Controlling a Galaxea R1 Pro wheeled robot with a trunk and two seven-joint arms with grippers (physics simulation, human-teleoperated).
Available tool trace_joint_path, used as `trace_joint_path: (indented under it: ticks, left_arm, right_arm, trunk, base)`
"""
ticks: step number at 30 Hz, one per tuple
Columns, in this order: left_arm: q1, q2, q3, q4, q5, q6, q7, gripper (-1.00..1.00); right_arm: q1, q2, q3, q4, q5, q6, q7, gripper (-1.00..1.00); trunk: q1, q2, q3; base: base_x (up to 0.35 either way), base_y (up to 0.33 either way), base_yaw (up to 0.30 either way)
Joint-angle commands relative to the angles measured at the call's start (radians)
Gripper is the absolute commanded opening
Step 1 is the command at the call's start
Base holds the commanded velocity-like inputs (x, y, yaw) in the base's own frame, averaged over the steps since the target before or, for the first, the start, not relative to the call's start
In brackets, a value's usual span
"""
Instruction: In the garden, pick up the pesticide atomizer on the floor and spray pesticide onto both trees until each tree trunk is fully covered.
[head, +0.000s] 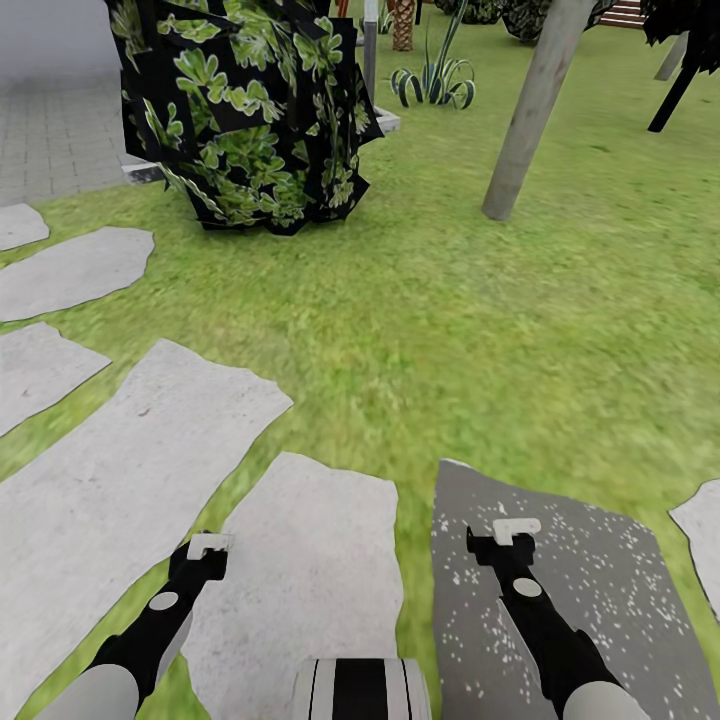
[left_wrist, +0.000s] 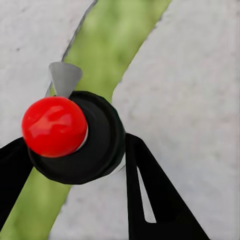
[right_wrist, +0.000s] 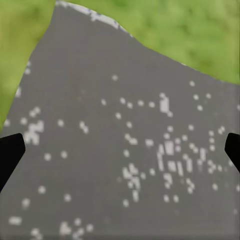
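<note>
While we carry the black, round-bodied pesticide atomizer with its glossy red knob (left_wrist: 54, 126) in the left gripper (left_wrist: 75, 165), the pale grey-brown tree trunk (head: 530, 110) stands well ahead on the green grass floor (head: 480, 330).

We see the left gripper's dark fingers (left_wrist: 155, 195) closed against the atomizer's body, its grey nozzle (left_wrist: 64, 77) over a grass seam between pale grey stepping stones (head: 120, 470). The right gripper (right_wrist: 120, 150) hangs wide apart and holds nothing, above a darker grey stone (head: 580, 600) dotted with whitish pesticide specks (right_wrist: 170, 160). We judge the trunk too far to spray: drive closer, raise the nozzle toward the bark, and work round it. How much liquid the atomizer holds we cannot tell.
</note>
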Motion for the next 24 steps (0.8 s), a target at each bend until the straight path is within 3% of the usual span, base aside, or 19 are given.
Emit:
trace_joint_path:
  ticks: [1, 9, 24]
  left_arm:
    - [0.0, 0.0, 0.0, 0.0, -0.001, 0.0, 0.0, -1.0]
    - [0.0, 0.0, -0.001, 0.0, 0.0, 0.001, -0.001, -1.0]
    - [0.0, 0.0, -0.001, 0.0, 0.0, 0.002, 0.0, -1.0]
  right_arm:
    - [0.0, 0.0, 0.0, 0.0, 0.0, 0.0, 0.0, 1.0]
    - [0.0, 0.0, 0.0, 0.0, 0.0, 0.0, 0.0, 1.0]
    - [0.001, 0.0, 0.0, 0.001, 0.002, -0.001, 0.002, 1.0]
  trunk:
    - [0.0, 0.0, 0.0]
    - [0.0, 0.0, 0.0]
    - [-0.007, 0.003, 0.058]
  base:
    - [0.0, 0.0, 0.0]
    - [0.0, 0.0, 0.0]
    - [0.0, 0.0, 0.0]
